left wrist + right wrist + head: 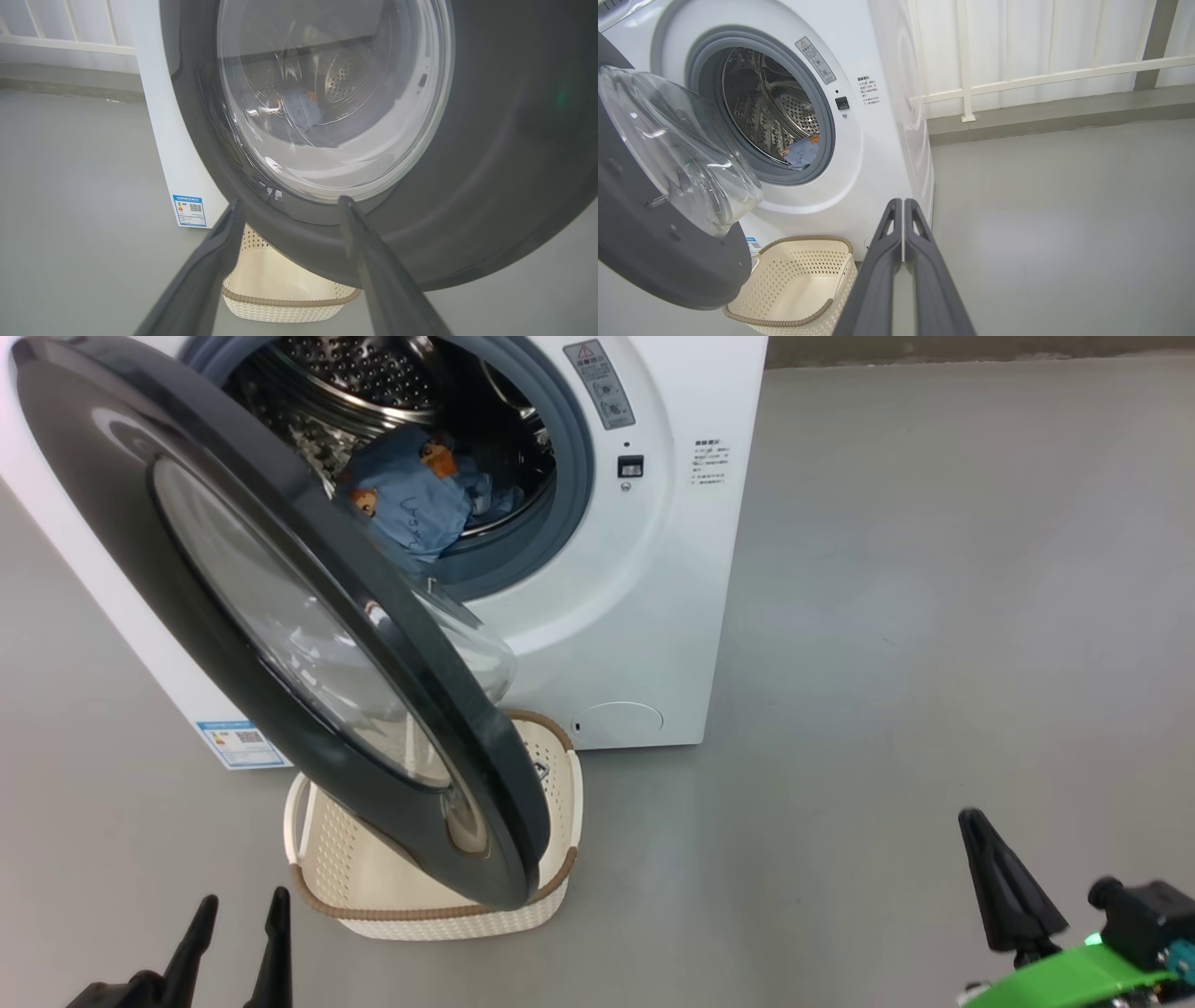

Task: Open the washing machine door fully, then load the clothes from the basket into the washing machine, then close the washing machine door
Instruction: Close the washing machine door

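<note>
The white washing machine [672, 569] stands at the top of the head view. Its black washing machine door [121, 504] is swung out to the left, hanging over the basket [439, 922]. Light blue clothes [411, 499] lie inside the steel drum, and the basket [784, 322] looks empty. My left gripper [238, 919] is open at the lower left, its fingers pointing at the door's outer face [490, 163] from a short way off. My right gripper [903, 201] is shut on nothing, low at the right and well away from the machine.
Bare grey floor [934, 616] stretches to the right of the machine. A white railing [1017, 81] runs along the wall behind. A blue label [241, 744] marks the machine's lower left corner.
</note>
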{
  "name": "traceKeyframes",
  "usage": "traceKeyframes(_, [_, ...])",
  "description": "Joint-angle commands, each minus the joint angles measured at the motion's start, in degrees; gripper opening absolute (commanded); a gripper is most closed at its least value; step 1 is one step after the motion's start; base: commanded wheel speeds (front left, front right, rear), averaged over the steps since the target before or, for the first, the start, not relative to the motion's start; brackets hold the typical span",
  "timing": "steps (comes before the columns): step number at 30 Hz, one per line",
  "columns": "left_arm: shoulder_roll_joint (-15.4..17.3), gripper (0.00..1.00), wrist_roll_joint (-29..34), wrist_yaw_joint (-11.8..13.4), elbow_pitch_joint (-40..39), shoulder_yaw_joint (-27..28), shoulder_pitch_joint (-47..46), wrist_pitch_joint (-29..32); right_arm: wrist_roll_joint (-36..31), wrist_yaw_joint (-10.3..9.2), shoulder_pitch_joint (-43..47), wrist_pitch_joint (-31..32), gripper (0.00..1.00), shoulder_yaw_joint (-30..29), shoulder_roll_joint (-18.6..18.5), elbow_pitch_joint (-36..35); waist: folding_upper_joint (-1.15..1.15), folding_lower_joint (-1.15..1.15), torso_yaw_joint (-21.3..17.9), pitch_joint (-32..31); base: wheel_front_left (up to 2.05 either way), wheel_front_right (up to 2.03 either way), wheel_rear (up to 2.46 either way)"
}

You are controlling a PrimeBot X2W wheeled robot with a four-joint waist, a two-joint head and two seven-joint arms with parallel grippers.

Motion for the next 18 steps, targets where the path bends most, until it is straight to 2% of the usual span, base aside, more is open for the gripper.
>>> traceKeyframes(1, [0.51, 1.0, 0.22, -0.14, -1.76, 2.35, -1.03, -0.38, 0.28, 0.09, -3.45, -0.28, 0.0, 1.79, -0.39, -1.99, 0.0, 0.0, 0.31, -0.04, 0.0, 0.0, 0.0])
traceKeyframes(10, [-1.04, 1.0, 0.39, -0.14, -3.61, 2.36, -0.95, -0.38, 0.74, 0.09, -10.35, -0.28, 0.0, 7.22, 0.84, -7.43, 0.0, 0.0, 2.73, -0.39, 0.0, 0.0, 0.0])
traceKeyframes(18, [-1.63, 1.0, 0.99, -0.14, -5.55, 2.03, -0.35, -0.38, 1.56, 0.09, -16.73, -0.28, 0.0, 14.41, 2.82, -16.38, 0.0, 0.0, 5.59, -0.9, 0.0, 0.0, 0.0])
